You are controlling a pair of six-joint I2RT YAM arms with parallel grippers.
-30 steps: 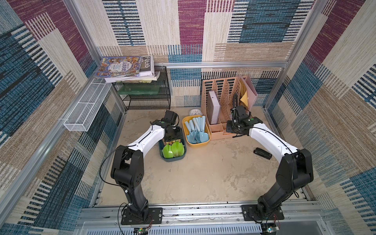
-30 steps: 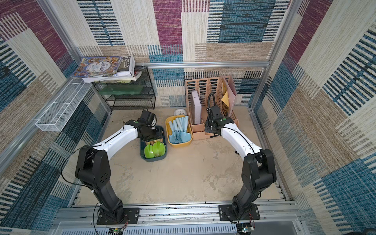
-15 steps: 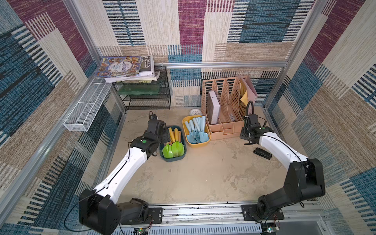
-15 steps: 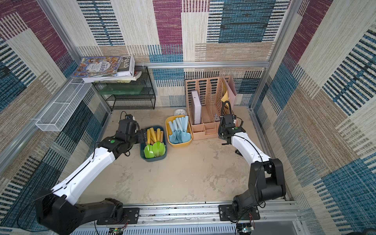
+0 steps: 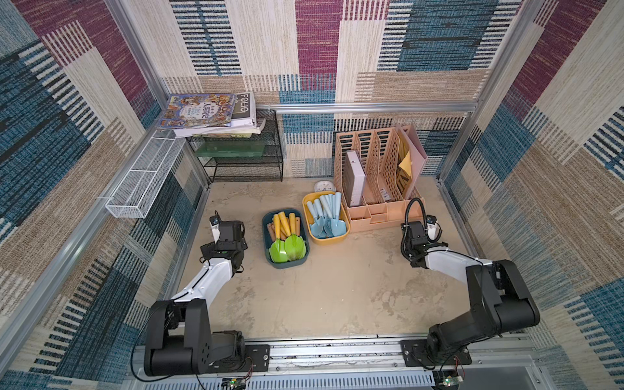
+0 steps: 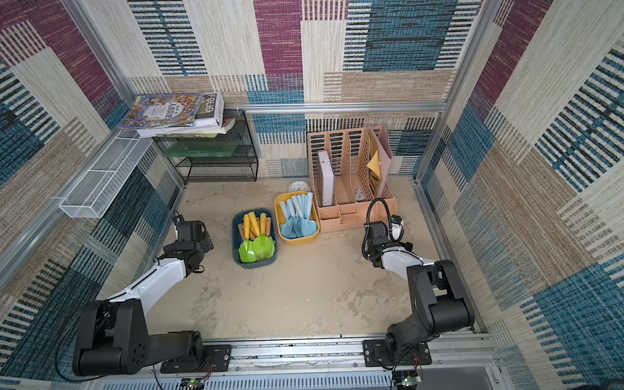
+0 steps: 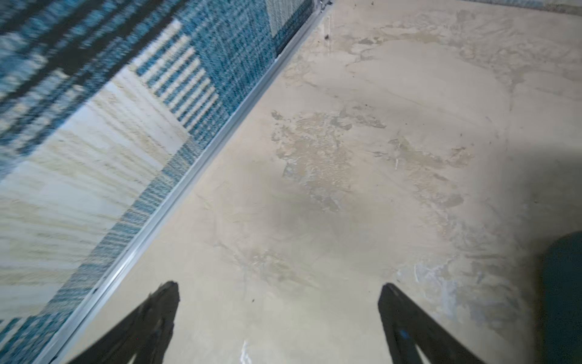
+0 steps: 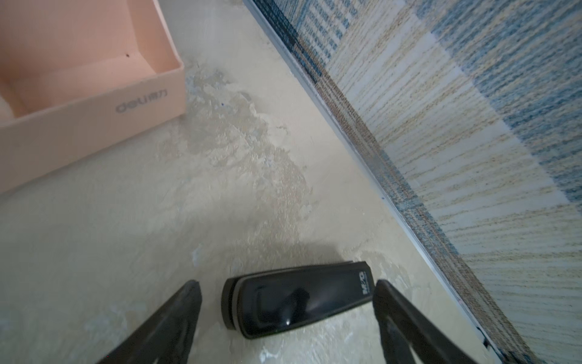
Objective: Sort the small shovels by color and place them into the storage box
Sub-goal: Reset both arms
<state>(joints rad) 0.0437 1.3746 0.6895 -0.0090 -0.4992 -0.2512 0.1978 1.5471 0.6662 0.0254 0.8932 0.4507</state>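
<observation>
Several green small shovels (image 5: 287, 248) with yellow and brown handles lie in a dark teal storage box (image 5: 265, 236). Pale blue small shovels (image 5: 326, 224) fill a yellow storage box (image 5: 329, 240) beside it; both boxes show in both top views. My left gripper (image 5: 227, 233) hangs left of the teal box. In the left wrist view it (image 7: 278, 293) is open over bare floor, with the teal box (image 7: 563, 283) at the edge. My right gripper (image 5: 417, 236) sits right of the boxes, by the wall. In the right wrist view it (image 8: 286, 290) stands open above a black stapler (image 8: 296, 302).
A pink desk organizer (image 5: 374, 189) stands behind the yellow box, and its low front tray (image 8: 88, 94) is near my right gripper. A black wire shelf (image 5: 243, 162) carrying books (image 5: 209, 113) and a small round white object line the back; a white wire basket (image 5: 145, 182) hangs along the left wall.
My left arm drew back from over the teal box to its left. My right arm withdrew from the organizer toward the right wall. Both grippers opened wider.
</observation>
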